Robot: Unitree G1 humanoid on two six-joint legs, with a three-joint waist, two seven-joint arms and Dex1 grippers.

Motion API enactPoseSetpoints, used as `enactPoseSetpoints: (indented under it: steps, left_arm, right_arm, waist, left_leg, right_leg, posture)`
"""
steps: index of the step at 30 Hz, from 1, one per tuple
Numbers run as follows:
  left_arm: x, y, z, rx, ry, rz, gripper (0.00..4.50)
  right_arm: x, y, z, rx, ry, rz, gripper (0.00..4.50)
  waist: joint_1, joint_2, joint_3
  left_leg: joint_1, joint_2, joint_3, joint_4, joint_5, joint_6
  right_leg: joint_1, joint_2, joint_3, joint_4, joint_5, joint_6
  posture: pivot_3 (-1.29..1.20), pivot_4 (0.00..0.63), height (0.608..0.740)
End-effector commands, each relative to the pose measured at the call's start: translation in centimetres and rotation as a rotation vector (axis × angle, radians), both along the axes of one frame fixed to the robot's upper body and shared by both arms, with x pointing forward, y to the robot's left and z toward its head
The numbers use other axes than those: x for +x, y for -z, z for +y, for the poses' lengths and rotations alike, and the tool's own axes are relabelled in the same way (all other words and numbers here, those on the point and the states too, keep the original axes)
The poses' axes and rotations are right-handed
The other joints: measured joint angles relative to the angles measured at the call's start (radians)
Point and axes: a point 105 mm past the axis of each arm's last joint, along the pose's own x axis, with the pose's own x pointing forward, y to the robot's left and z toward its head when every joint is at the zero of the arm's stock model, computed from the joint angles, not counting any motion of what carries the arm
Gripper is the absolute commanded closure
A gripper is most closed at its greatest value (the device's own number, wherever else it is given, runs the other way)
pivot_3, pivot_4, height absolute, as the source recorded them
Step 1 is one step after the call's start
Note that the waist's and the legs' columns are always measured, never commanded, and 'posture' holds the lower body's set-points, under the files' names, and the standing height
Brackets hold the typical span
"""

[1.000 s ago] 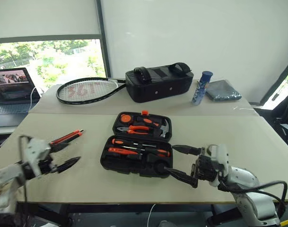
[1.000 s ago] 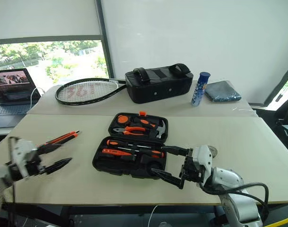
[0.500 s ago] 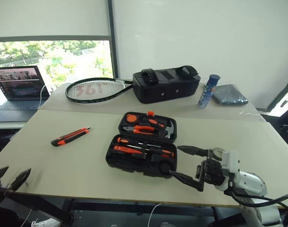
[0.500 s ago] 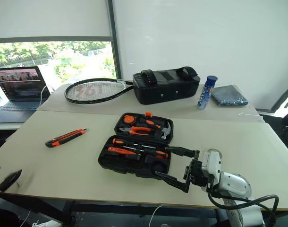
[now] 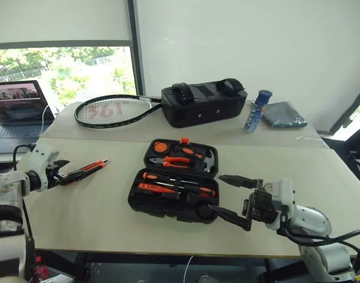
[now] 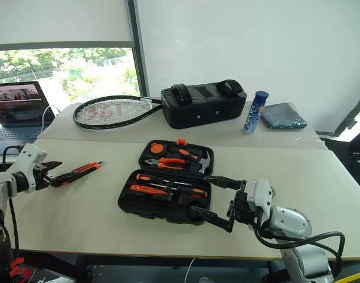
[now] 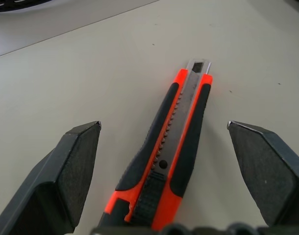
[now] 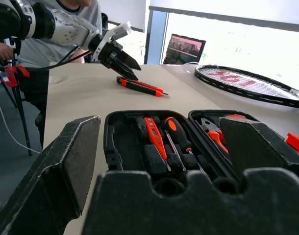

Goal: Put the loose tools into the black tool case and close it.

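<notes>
Left arm: reaches in from the table's left edge, its left gripper [image 5: 66, 173] pointing right and down at the near end of the orange-and-black plastic utility knife [image 5: 85, 170].
Left pincer: fingers spread wide, one on each side of the knife's handle in the left wrist view [image 7: 171, 152]; whether they touch it cannot be told, and nothing is gripped.
Right arm: comes in from the near right, its right gripper [image 5: 230, 197] held roughly level at the near right corner of the flat black moulded-plastic tool case [image 5: 138, 200].
Right pincer: fingers wide apart, holding nothing, the case's near rim between them in the right wrist view [image 8: 159, 193].
Utility knife: lies flat on the beige tabletop [image 5: 97, 218], well to the left of the case.
Tool case: lies open in the middle of the table, two orange-and-black screwdrivers [image 5: 174, 184] in the near half, orange-handled pliers [image 5: 174, 160] and a small hammer [image 5: 208, 160] in the far half.
Around: a black-framed racket [image 5: 112, 111], a black padded bag with straps [image 5: 203, 104], a blue tube-shaped can [image 5: 255, 110] and a folded grey cloth [image 5: 281, 114] on the far table; an open laptop [image 5: 16, 107] at far left.
In the way: bare tabletop between knife and case.
</notes>
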Motion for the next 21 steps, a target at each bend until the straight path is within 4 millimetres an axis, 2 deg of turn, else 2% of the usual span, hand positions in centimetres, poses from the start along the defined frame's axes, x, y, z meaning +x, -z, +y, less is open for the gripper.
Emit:
enactPoseSetpoints:
  steps: [1, 5, 11, 14, 17, 21]
  left_arm:
    - [0.3, 0.2, 0.6, 0.058, -0.040, 0.025, 0.05]
    - [0.1, 1.5, 1.3, 0.023, -0.121, 0.106, 0.05]
    - [0.1, 2.5, 0.4, -0.056, -0.117, 0.163, 0.05]
    - [-0.1, 3.0, -0.6, -0.088, -0.056, 0.193, 0.05]
    - [-0.2, 3.4, -1.1, -0.078, -0.009, 0.198, 0.77]
    - [-0.7, 3.5, -1.6, -0.079, 0.056, 0.200, 2.26]
  right_arm:
    - [-0.5, -1.3, -0.6, 0.008, 0.031, -0.035, 0.00]
    - [-0.5, -1.7, -1.2, 0.008, 0.060, -0.032, 0.00]
    - [-0.5, -2.1, -1.6, 0.006, 0.073, -0.033, 0.00]
    - [-0.6, -2.1, -1.7, 0.005, 0.075, -0.032, 0.00]
    - [-0.5, -2.0, -1.5, 0.008, 0.076, -0.030, 0.00]
    - [-0.5, -1.8, -1.3, 0.013, 0.076, -0.025, 0.00]
  waist:
    - [0.000, 0.000, 0.000]
    - [0.000, 0.000, 0.000]
    - [0.002, 0.000, 0.000]
    - [0.002, 0.000, 0.000]
    - [0.006, 0.000, 0.000]
    - [0.007, 0.000, 0.000]
  left_leg:
    - [0.000, 0.000, 0.000, 0.000, 0.000, 0.000]
    - [0.000, 0.000, 0.000, 0.000, 0.000, 0.000]
    - [0.000, 0.000, -0.001, 0.001, 0.000, 0.000]
    - [0.001, 0.000, -0.001, 0.001, 0.000, 0.000]
    - [0.001, -0.001, -0.001, 0.001, 0.000, 0.000]
    - [0.001, -0.001, -0.001, 0.001, 0.000, 0.000]
  right_leg:
    - [0.000, 0.000, 0.000, 0.000, 0.000, 0.001]
    - [0.000, 0.000, 0.000, 0.001, 0.000, 0.001]
    - [0.001, 0.000, -0.001, 0.001, -0.002, 0.003]
    - [0.001, 0.000, 0.000, 0.001, -0.002, 0.003]
    - [0.002, 0.000, 0.000, 0.001, -0.002, 0.003]
    - [0.002, -0.001, 0.000, 0.001, -0.002, 0.003]
  posture:
    - [0.00, 0.150, 0.740]
    - [0.00, 0.150, 0.740]
    - [0.00, 0.150, 0.740]
    - [0.00, 0.150, 0.740]
    - [0.00, 0.150, 0.740]
    - [0.00, 0.150, 0.740]
